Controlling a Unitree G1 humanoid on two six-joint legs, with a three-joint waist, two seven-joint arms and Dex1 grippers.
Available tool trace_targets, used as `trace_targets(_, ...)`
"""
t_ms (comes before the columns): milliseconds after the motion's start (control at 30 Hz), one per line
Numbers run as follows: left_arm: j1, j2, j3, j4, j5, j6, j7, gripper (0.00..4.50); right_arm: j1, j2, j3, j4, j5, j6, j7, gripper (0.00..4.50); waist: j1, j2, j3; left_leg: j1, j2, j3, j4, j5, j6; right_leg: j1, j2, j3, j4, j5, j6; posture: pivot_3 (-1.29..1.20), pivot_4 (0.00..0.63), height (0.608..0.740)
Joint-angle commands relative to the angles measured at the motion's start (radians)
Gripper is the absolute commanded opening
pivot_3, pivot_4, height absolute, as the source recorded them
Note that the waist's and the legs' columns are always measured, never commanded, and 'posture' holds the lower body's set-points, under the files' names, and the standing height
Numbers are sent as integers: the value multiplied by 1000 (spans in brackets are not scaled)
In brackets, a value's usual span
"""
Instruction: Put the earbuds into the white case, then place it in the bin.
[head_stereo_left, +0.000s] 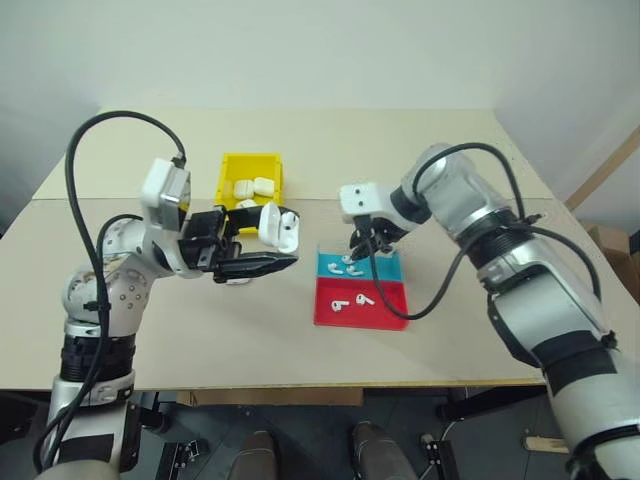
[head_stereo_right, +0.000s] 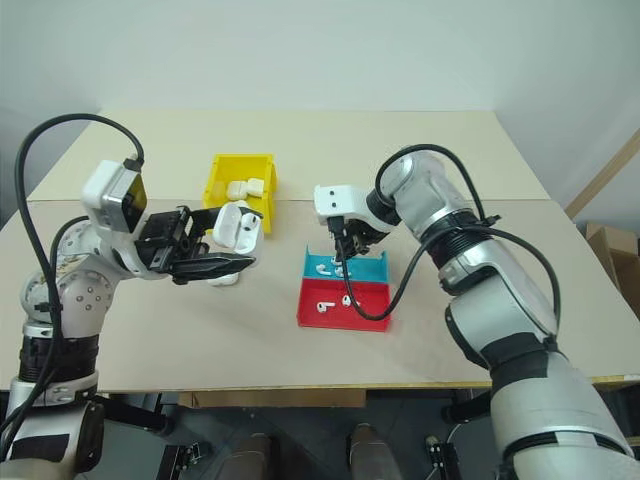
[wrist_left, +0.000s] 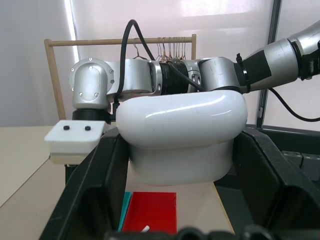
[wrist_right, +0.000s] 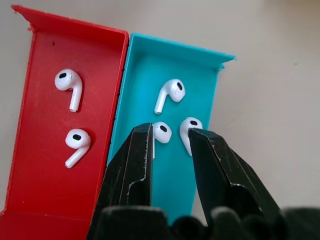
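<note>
A: where's the white case (wrist_left: 182, 137)?
B: clamped tight in the left gripper (head_stereo_left: 262, 262), lid up.
A: earbuds (wrist_right: 170, 92)?
B: in the blue and red trays, two at the right gripper's (wrist_right: 170, 137) part-open tips, nothing held.

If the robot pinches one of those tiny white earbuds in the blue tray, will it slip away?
Probably a bit. The earbuds look glossy and rounded, so hard black fingers may squirt one sideways. They look very light, so a nudge would likely skid one across the smooth blue tray. The short stem should stop it rolling far.
</note>
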Motion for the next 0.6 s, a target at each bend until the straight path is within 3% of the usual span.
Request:
trace_targets(33, 0, 18, 30, -29, -14, -19, 4, 2803, -32, 19, -12, 38, -41, -48, 5, 1492, 0, 0, 0, 0, 0, 0, 0, 0, 0, 0, 0, 0, 0, 0, 0, 0, 150, 740)
trace_targets(600, 30, 36, 32, -62, -20, -23, 31, 2803, 11, 88, -13, 117, -154, -100, -17, 1492, -1, 1, 0, 0, 0, 0, 0, 0, 0, 0, 0, 0, 1, 0, 0, 0, 150, 740)
